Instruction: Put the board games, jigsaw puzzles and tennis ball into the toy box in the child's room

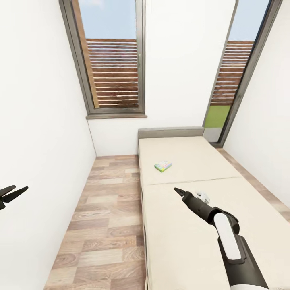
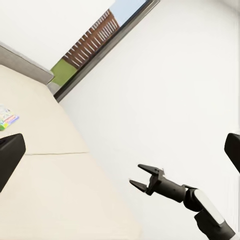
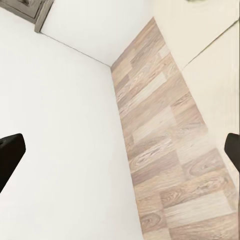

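Lying flat on the cream cover of the bed, a single board game sits toward the headboard end, near the bed's left edge, just before the seam across the cover. It is a small, flat rectangular box with a green edge and a pale, multicoloured top; its lettering is too small to read. From the left wrist view the same box shows at the frame's edge, resting on the cover.

The right gripper reaches out over the bed, nearer the robot than the box and well apart from it; its fingers are parted and hold nothing. The left gripper hangs beside the white wall above the wood-plank floor, fingers spread, empty.
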Controlling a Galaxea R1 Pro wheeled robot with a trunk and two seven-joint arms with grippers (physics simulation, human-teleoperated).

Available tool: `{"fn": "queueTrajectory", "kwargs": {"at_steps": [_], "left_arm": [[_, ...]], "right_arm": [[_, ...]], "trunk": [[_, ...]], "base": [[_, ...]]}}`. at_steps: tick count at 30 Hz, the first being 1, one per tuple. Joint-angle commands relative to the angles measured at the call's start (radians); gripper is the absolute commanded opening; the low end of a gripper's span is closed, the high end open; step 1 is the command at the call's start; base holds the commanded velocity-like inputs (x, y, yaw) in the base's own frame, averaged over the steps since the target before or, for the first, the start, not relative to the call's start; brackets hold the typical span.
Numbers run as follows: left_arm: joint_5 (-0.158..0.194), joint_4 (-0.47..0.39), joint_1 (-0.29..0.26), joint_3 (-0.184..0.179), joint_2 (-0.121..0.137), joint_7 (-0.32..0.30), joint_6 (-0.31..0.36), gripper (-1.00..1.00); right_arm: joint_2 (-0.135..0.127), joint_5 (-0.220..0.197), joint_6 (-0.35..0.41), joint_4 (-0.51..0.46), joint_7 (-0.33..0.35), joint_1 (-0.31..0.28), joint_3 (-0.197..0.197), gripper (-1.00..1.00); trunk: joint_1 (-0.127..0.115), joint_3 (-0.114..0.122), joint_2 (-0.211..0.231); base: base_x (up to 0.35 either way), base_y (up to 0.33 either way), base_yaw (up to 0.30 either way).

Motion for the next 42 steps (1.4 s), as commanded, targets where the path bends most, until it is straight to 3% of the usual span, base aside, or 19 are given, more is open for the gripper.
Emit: {"fn": "queueTrajectory", "kwargs": {"at_steps": [1,9,26,28,30,32,33,36,37,39,40,42], "left_arm": [[-0.001,0.0,0.0,0.001,0.0,-0.004,0.011,1.0],[-0.001,0.0,0.0,0.0,0.0,-0.004,0.011,1.0],[-0.002,0.0,0.0,-0.006,-0.004,0.004,0.014,1.0],[-0.004,0.0,-0.001,-0.02,-0.006,0.013,0.016,1.0],[-0.009,-0.002,-0.008,-0.067,-0.016,0.039,0.018,1.0],[-0.011,-0.006,-0.016,-0.113,-0.032,0.073,0.019,1.0],[-0.012,-0.016,-0.031,-0.16,-0.054,0.122,0.02,1.0],[-0.012,-0.033,-0.064,-0.215,-0.095,0.219,0.021,1.0],[-0.01,-0.04,-0.087,-0.238,-0.123,0.289,0.022,1.0],[-0.009,-0.045,-0.107,-0.255,-0.152,0.36,0.023,1.0],[-0.01,-0.049,-0.121,-0.267,-0.183,0.427,0.022,1.0],[-0.01,-0.054,-0.131,-0.275,-0.21,0.484,0.019,1.0]], "right_arm": [[0.001,-0.004,0.006,0.001,-0.001,-0.001,-0.005,1.0],[0.001,-0.004,0.006,0.005,-0.001,-0.001,-0.014,1.0],[0.003,-0.004,0.01,-0.003,0.0,-0.001,0.003,1.0],[0.004,-0.004,0.01,-0.005,-0.001,-0.001,0.012,1.0],[0.004,-0.004,0.01,-0.006,-0.003,-0.001,0.024,1.0],[0.005,-0.004,0.008,-0.006,-0.005,-0.001,0.034,1.0],[0.005,-0.001,0.006,-0.006,-0.007,-0.001,0.044,1.0],[0.005,0.004,0.005,-0.006,-0.008,-0.001,0.059,1.0],[0.005,0.007,0.004,-0.007,-0.01,-0.001,0.069,1.0],[0.005,0.009,0.003,-0.007,-0.013,-0.001,0.079,1.0],[0.005,0.011,0.003,-0.007,-0.015,-0.001,0.09,1.0],[0.004,0.012,0.002,-0.006,-0.016,-0.001,0.1,1.0]], "trunk": [[0.001,-0.002,-0.002],[0.001,0.0,-0.002],[0.001,0.0,-0.002],[0.001,0.0,-0.002],[0.001,0.0,-0.002],[0.001,0.0,-0.002],[0.001,0.0,-0.002],[0.001,0.0,-0.002],[0.001,0.0,-0.002],[0.001,0.0,-0.002],[0.001,0.0,-0.002],[0.001,0.0,-0.002]], "base": [[0.005,0.018,-0.269],[0.002,0.036,-0.211],[0.0,0.002,-0.016],[0.0,0.0,0.0],[0.0,0.0,0.0],[0.0,0.0,0.0],[0.0,0.0,0.0],[0.0,0.0,0.0],[0.0,0.0,0.0],[0.0,0.0,0.0],[0.0,0.0,0.0],[0.0,0.0,0.0]]}}
